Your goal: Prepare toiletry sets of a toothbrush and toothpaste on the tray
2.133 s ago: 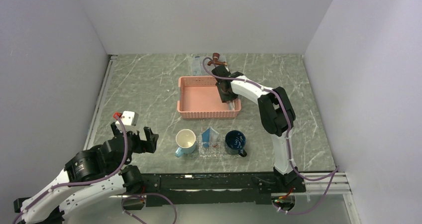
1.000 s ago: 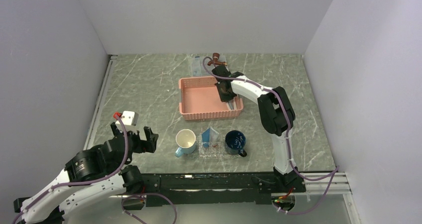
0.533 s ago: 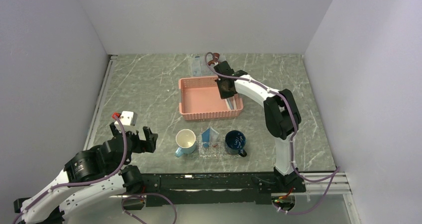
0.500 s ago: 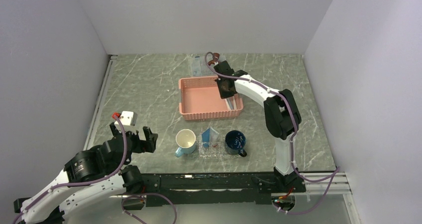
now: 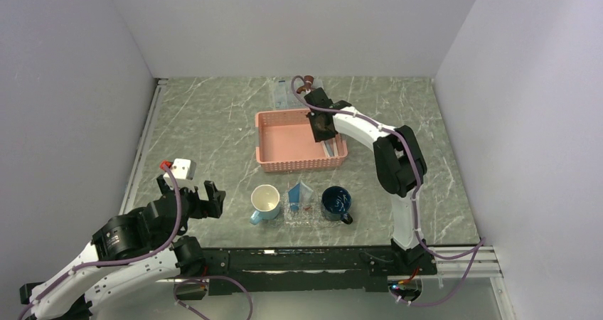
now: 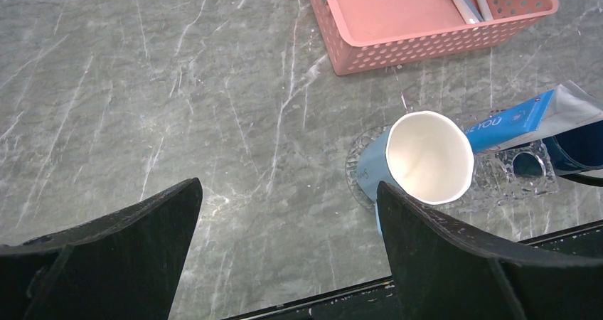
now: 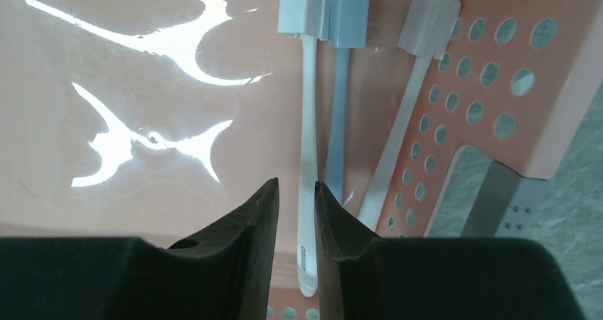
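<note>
Several slim toothbrushes lie along the right wall of the pink basket [image 5: 295,165]: a white one [image 7: 307,121], a blue-grey one [image 7: 340,107] and a pale one [image 7: 398,142]. My right gripper [image 5: 323,129] is down inside the basket, and its jaws [image 7: 296,188] stand a narrow gap apart with the white toothbrush's handle between them. A light-blue toothpaste tube [image 5: 300,192] leans on the small clear tray [image 5: 313,215] near the front edge; it also shows in the left wrist view [image 6: 512,121]. My left gripper [image 5: 190,190] is wide open and empty over bare table.
A white-and-blue cup [image 5: 265,201] stands left of the small tray and a dark blue mug [image 5: 335,201] stands right of it. A larger clear tray [image 5: 281,92] sits behind the basket. White walls close in three sides.
My right gripper has shifted a little toward the back inside the basket and its arm has changed pose. The left arm has not moved.
</note>
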